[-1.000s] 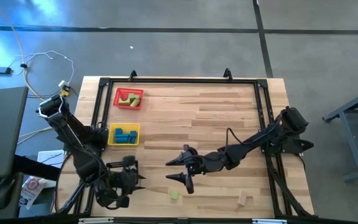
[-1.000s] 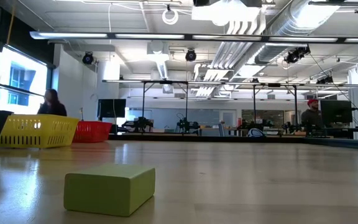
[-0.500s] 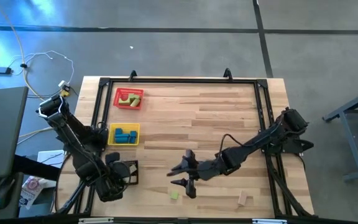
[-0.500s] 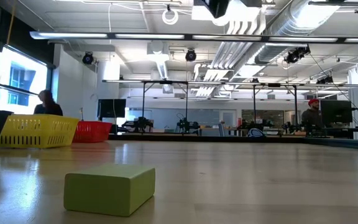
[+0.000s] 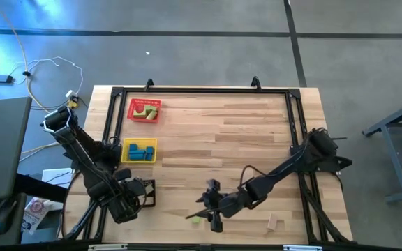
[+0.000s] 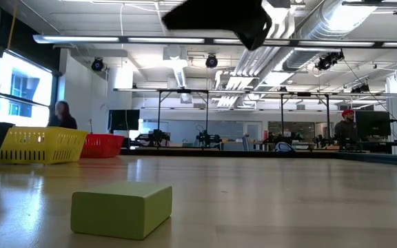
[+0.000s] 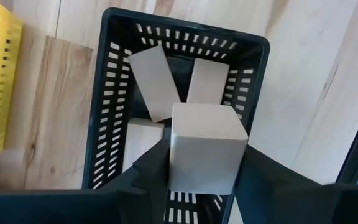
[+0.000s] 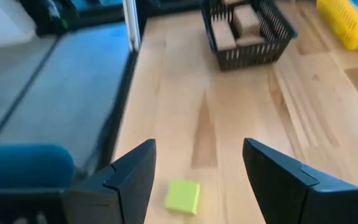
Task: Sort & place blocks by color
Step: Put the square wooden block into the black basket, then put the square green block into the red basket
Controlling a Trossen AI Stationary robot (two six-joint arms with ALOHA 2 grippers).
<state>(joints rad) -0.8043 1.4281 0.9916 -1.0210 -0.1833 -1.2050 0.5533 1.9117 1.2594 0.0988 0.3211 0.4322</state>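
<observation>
The green block is lying on the table close to the front edge, a little left of the middle, clear of every tray. The right gripper is being held just above and beside it, fingers half open and empty; in the right wrist view the green block is sitting just ahead of the gap between the two fingers, nearer the one on that side (not yet between them). So a short reach forward and down is judged to be what the coming grasp turns on. The right arm is clearly the nearer one.

In the low view the green block is showing as a short bar lying flat, long axis running roughly along the table's front edge, one long side turned toward the camera.

The left gripper is being held over the black tray at the front left corner, clamped on a tan cube; other tan blocks are already lying inside (release seems close, but contact is still showing).

One tan block is lying near the front edge toward the right. Blue blocks are sitting in the yellow tray, green ones in the red tray, along the left edge.
</observation>
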